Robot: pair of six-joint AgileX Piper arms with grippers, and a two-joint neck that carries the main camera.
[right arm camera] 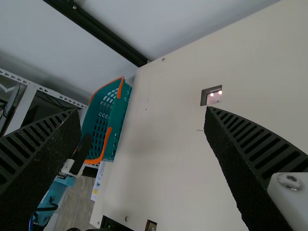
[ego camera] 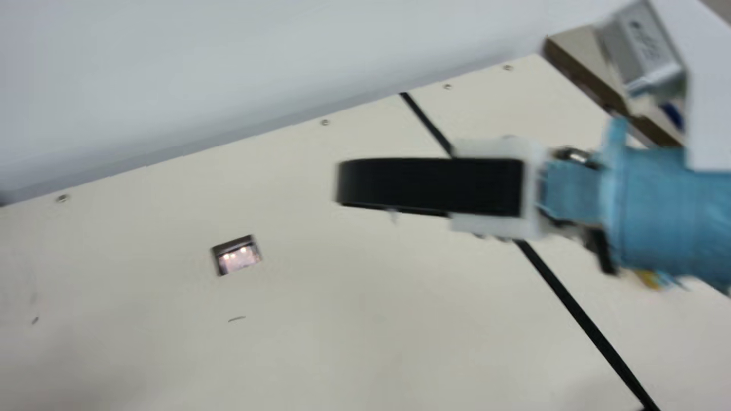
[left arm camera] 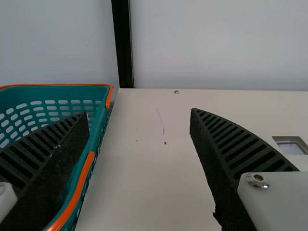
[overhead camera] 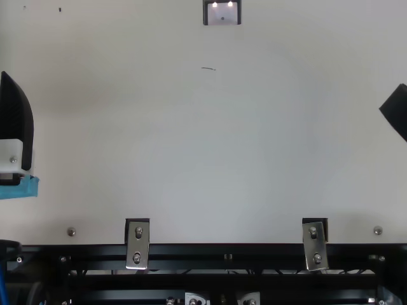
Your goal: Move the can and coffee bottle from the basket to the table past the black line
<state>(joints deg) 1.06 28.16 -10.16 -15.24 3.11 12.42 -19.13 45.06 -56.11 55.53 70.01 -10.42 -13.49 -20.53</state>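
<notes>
Big pale room wall (ego camera: 171, 74) past the far edge of the worktop, with a black post (left arm camera: 124, 48) up against it. Then the worktop (overhead camera: 191, 146), flat, cream and hard, with a black rail (overhead camera: 229, 256) along the near edge. Could let a round can roll right off after too rough a drop.

Next, the blue-green basket (right arm camera: 120, 108) with orange trim, just beside the left edge of the worktop. Could tip or slide after a bump on the rim. Cannot tell from here about the can and coffee bottle; maybe deep down in the basket, so easy to miss or to pinch badly.

Past the right edge, a brown box (ego camera: 577, 48) with a grey metal piece (ego camera: 645, 43). Might get knocked by a wide swing of the right arm.

Long thin black line (ego camera: 565, 302), slanting across the worktop near the right side. A long way from the basket, so maybe a pass from one hand to the other. Could drop things there by letting go too soon, or set them down short of the line.

Left hand (left arm camera: 139, 111) wide, with nothing in it, near the basket. Right hand (right arm camera: 142, 109) wide and empty too, over by the right side.

Last, a little square plate (overhead camera: 222, 16), shiny screws (overhead camera: 71, 232) and a tiny dark scratch (overhead camera: 208, 68). Could make a bottle wobble on the plate's edge.
</notes>
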